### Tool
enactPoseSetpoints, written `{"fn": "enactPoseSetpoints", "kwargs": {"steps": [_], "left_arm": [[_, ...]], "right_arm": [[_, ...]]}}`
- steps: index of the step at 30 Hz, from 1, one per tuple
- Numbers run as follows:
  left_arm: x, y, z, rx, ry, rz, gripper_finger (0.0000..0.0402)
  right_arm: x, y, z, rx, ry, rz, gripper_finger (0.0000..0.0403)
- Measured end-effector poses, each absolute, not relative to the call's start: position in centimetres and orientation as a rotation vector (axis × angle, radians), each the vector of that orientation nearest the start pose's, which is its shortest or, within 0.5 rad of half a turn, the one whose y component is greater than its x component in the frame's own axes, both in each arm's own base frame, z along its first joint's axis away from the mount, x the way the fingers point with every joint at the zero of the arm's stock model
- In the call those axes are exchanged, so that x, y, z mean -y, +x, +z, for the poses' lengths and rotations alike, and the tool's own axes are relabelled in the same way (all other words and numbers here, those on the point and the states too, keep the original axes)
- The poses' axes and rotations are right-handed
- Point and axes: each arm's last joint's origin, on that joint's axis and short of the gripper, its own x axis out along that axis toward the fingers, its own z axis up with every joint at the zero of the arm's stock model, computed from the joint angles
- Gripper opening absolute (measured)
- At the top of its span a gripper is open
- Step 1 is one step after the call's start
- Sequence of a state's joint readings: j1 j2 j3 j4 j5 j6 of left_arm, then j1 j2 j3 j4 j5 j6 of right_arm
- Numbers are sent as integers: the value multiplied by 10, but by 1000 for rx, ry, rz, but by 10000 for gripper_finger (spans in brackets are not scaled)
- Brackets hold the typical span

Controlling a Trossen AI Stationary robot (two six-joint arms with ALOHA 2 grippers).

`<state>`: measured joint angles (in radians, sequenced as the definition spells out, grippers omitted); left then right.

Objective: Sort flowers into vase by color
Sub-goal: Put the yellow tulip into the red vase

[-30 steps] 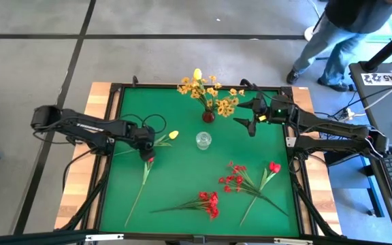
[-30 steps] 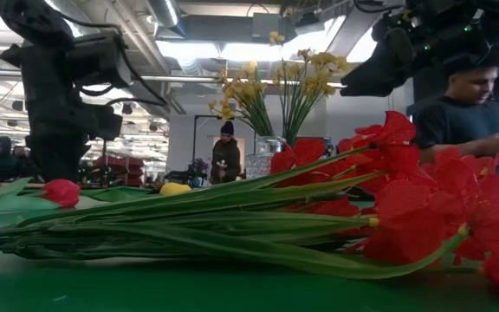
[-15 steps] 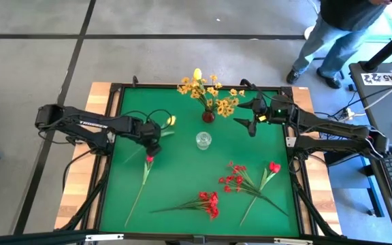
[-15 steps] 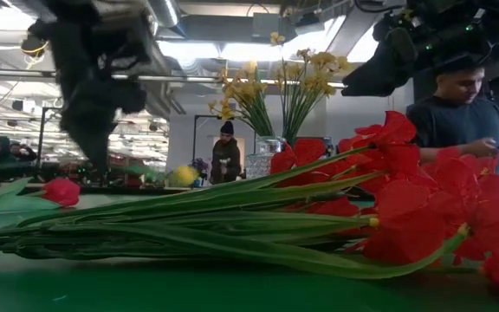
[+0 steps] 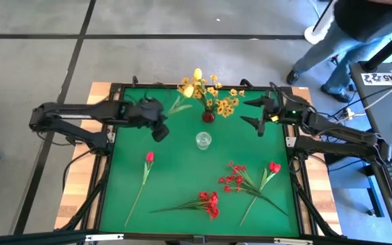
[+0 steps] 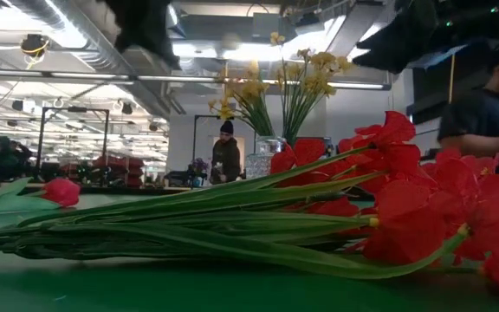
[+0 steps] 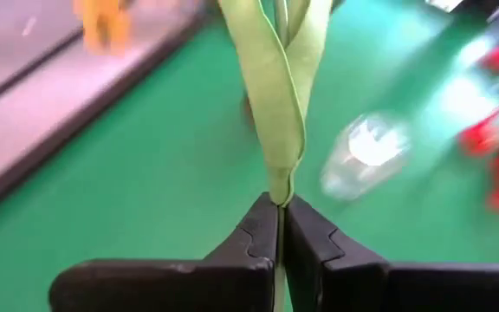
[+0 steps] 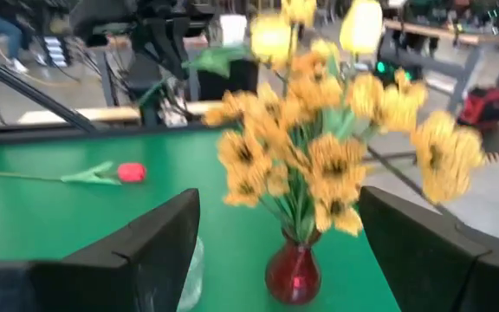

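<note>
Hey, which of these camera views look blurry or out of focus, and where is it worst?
Left wrist view: the left gripper and the pinched green stem are sharp; the clear vase and the red flowers beyond smear. Right wrist view: the yellow-orange sprays in the red vase are soft, the room behind softer. Low view: the near red blooms fill the frame, slightly soft. High view: crisp.

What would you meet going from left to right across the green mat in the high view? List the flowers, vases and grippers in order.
Lone red tulip → left gripper, holding the yellow tulip by its stem → clear vase → red vase → red cluster spray → right gripper, open → red tulip near the right edge.
</note>
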<state>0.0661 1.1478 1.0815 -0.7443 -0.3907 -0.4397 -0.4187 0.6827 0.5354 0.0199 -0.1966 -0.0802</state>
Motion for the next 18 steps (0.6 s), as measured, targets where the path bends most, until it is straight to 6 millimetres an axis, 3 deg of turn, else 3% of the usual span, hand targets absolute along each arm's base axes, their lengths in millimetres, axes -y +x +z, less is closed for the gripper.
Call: {"fn": "enactPoseSetpoints", "kwargs": {"steps": [8,13,18], "left_arm": [[-9,200,371,-319,-235,433,1],[1,216,398,-57,-102,243,0],[0,244,401,76,8,149,0]], "right_arm": [[53,139,297,2,-32,-144,314],[54,146,308,135,-34,-73,314],[57,156,317,254,-33,-2,314]]}}
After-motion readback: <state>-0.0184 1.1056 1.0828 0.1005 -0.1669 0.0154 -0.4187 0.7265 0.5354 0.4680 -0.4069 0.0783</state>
